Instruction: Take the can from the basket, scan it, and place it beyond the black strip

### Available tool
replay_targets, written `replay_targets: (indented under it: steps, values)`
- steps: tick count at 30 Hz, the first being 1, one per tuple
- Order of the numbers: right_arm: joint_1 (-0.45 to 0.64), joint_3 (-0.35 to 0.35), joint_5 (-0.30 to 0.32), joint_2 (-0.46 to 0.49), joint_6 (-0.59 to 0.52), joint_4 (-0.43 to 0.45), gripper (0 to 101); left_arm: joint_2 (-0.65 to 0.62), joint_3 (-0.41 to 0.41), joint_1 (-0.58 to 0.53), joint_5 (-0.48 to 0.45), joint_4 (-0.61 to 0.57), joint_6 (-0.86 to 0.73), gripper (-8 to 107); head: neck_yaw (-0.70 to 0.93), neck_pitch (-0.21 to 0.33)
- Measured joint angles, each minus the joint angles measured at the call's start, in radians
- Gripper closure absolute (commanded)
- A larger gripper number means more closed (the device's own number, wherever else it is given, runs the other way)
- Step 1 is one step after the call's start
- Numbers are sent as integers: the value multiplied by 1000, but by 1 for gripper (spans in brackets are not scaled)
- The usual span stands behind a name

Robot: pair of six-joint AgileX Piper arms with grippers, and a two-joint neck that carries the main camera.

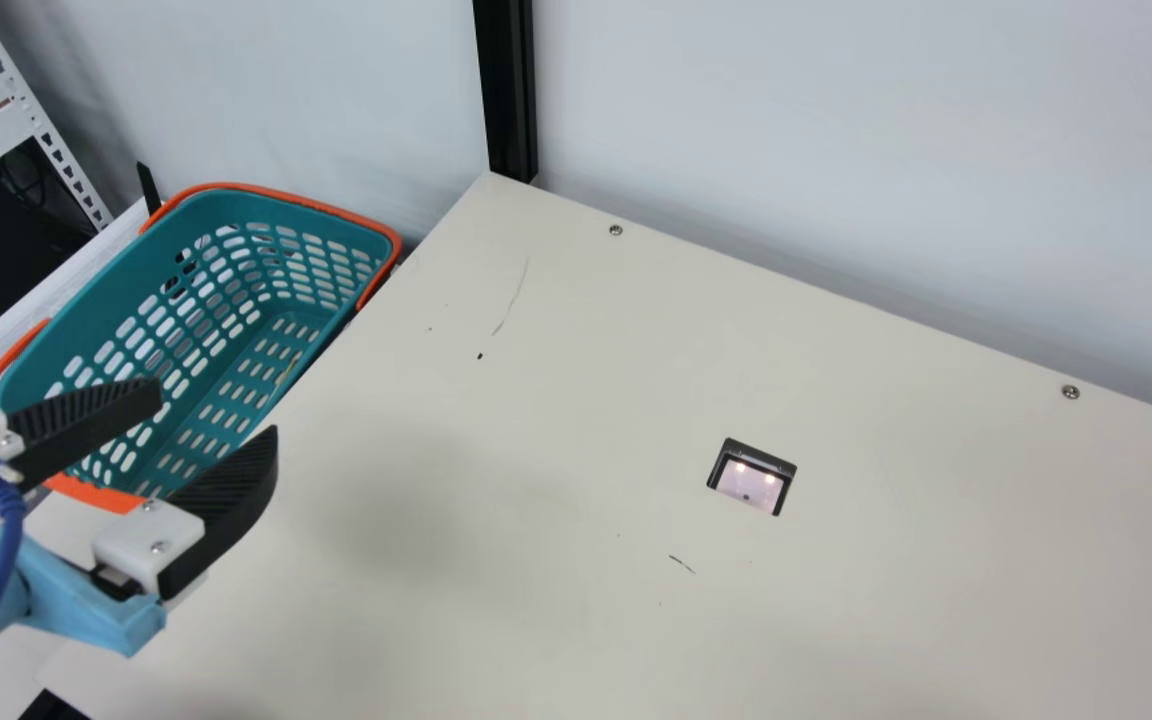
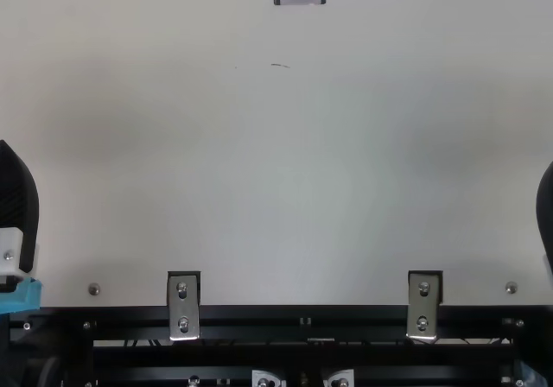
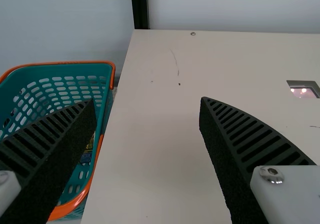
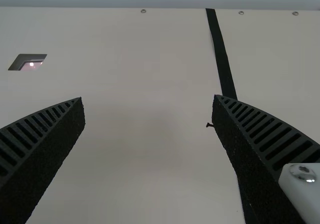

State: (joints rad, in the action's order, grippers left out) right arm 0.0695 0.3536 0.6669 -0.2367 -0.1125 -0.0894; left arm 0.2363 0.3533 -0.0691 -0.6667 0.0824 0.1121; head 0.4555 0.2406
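Left wrist view shows yellowish marks (image 3: 90, 145) (illegibly small) inside the basket (image 3: 55, 72).

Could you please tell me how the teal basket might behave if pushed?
The basket looks light for its size, with its slotted walls, which may flex slightly. Its long, flat floor suggests it would slide rather than tip.

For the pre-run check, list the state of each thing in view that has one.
Left claw, open and empty
Right claw, open and empty
Basket, upright, holding a partly hidden item
Scanner, lit
Black strip, laid flat
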Motion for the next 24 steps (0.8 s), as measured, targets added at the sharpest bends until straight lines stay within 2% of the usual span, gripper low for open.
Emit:
replay_targets:
  steps: [24]
  values:
    - [0, 0, 0, 0, 0, 0, 0, 14, 16, 9, 12, 12, 19, 9, 10, 0]
